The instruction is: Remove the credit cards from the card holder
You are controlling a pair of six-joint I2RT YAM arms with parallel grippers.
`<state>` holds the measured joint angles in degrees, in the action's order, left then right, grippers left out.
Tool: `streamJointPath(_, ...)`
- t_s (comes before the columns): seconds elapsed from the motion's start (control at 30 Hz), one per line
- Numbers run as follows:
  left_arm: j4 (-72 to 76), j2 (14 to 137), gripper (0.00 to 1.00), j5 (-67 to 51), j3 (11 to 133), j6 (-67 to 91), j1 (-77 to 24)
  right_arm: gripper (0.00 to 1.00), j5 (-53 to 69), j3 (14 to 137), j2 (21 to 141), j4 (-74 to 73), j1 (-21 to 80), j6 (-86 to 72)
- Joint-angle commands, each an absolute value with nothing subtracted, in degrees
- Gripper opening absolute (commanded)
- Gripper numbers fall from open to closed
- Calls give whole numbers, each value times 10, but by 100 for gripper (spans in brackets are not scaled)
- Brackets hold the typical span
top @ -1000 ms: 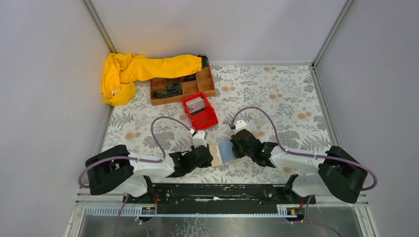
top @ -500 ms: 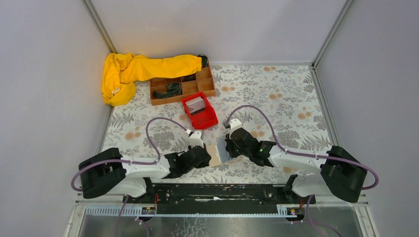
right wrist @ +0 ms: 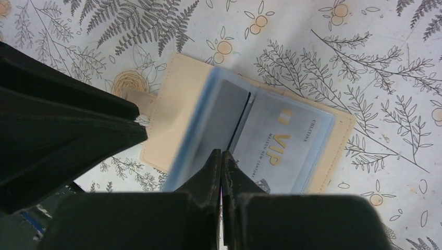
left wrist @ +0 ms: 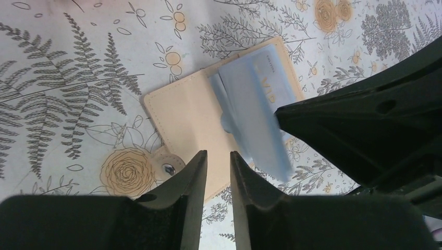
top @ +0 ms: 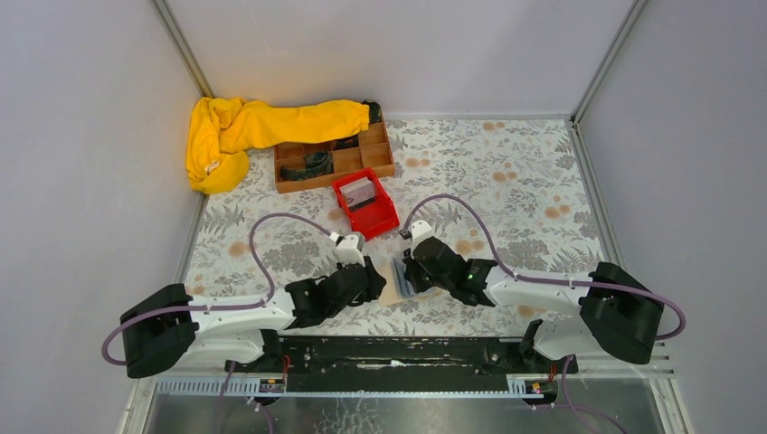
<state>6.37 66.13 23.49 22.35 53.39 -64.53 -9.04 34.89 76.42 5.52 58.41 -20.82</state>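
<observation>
Two grippers noted low at the near centre of the floral table (top: 525, 172), tips facing each other across the card holder (top: 394, 287). Holder found lying open on the table, beige inner side up, near the red bin (top: 378, 221).

Right gripper (right wrist: 222, 156): fingers pressed together on a blurred blue sleeve leaf lifted off the holder.

Left gripper (left wrist: 218, 174): fingers nearly together, slim gap between; hold on the beige edge not determinable.

One whitish credit card (right wrist: 284, 148) marked VIP seen in the flat sleeve. One grey card (top: 360, 191) seen inside the red bin. Wooden tray (top: 335, 163) and yellow cloth (top: 244, 131) at far left.
</observation>
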Motion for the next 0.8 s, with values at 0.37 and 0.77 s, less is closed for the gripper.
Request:
streamJointPath(0.37,17,640,31,296,218,532,-648,0,-115,364,766,75,592,-214)
streamJointPath(0.77,101,713,6,263,206,529,-648,29,-46,297,751,173,573,-236)
